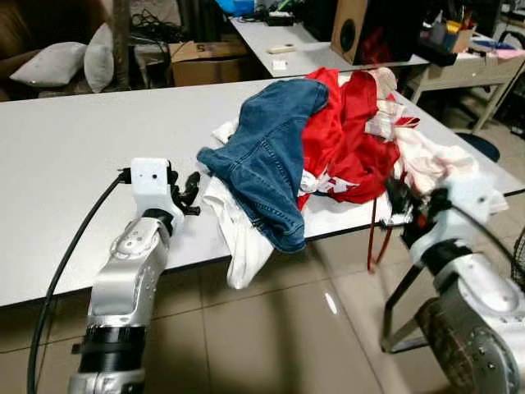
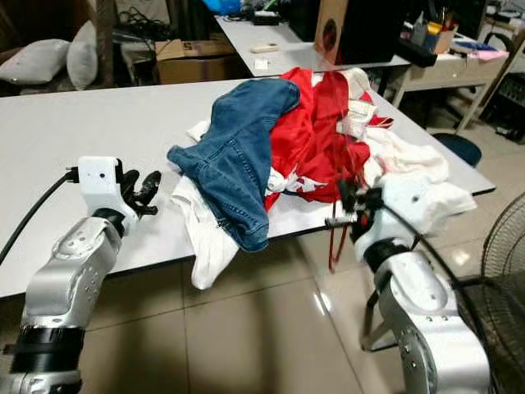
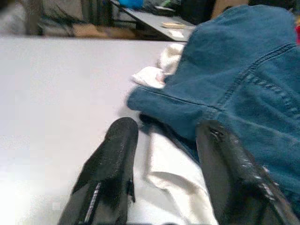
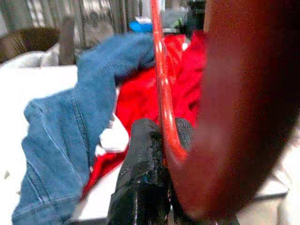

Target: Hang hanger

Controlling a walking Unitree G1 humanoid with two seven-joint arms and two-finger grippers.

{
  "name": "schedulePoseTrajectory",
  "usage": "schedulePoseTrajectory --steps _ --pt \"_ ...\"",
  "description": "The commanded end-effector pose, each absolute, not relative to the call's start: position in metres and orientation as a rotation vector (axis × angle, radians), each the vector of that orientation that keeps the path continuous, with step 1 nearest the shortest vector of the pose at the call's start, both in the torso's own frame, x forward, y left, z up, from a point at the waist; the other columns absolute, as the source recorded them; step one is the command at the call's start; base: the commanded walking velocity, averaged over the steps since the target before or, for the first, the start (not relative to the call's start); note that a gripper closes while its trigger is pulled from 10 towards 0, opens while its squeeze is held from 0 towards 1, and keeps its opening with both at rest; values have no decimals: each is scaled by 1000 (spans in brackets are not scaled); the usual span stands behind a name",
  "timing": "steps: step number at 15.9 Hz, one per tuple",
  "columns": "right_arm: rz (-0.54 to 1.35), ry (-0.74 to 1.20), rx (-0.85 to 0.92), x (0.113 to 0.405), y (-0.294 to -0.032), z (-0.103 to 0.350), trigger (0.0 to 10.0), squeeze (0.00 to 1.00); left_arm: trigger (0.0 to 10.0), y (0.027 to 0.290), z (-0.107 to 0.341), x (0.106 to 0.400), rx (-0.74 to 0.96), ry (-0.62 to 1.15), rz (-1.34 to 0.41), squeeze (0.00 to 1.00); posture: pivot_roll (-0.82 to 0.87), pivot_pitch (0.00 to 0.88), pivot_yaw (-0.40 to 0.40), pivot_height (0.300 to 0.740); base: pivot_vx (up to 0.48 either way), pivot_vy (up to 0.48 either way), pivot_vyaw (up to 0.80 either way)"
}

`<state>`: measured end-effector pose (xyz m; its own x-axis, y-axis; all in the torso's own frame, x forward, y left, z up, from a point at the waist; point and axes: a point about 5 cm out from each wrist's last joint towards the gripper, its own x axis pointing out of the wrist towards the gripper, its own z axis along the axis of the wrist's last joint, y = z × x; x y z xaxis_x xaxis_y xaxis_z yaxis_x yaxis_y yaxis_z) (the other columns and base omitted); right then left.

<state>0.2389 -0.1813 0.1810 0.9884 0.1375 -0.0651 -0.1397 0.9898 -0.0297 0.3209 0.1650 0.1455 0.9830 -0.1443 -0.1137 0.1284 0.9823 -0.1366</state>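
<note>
A red hanger (image 4: 159,79) is clamped in my right gripper (image 2: 349,201), which is shut on it at the near right edge of the white table (image 1: 66,164). Part of the hanger dangles below the table edge (image 2: 331,246). A pile of clothes lies on the table: a blue denim garment (image 1: 275,148), a red garment (image 1: 349,139) and white pieces (image 1: 242,238) that droop over the edge. My left gripper (image 1: 190,193) is moving, open, just above the table, its fingertips close to the left side of the denim (image 3: 243,79) and the white cloth.
A second table (image 1: 303,53) with a wooden speaker box (image 1: 351,29) stands behind. At the far left are a cardboard box (image 1: 205,61) and pillows (image 1: 49,61). Low on the right stands a fan (image 2: 500,263), beside a blue stool (image 1: 482,146). Tiled floor lies below.
</note>
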Motion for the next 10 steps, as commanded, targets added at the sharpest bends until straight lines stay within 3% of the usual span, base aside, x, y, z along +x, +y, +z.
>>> schedulePoseTrajectory --steps 1,3,8,9,10 --pt "128 61 -46 239 -185 180 10000 0 10000 160 140 330 -219 157 -173 1000 -44 0 -3 740 0 0 0" --pt "121 60 -37 238 -188 179 10000 0 10000 161 135 348 -379 200 -139 1000 -59 0 -4 740 0 0 0" --pt "154 52 -73 232 -188 181 10000 0 10000 139 131 381 -565 268 -194 1000 -113 0 13 740 0 0 0" --pt "157 51 -75 230 -188 182 10000 0 10000 137 130 383 -569 275 -189 627 -124 0 18 740 0 0 0" --pt "160 48 -79 227 -188 183 10000 0 10000 132 127 385 -628 293 -182 0 -140 0 25 740 0 0 0"
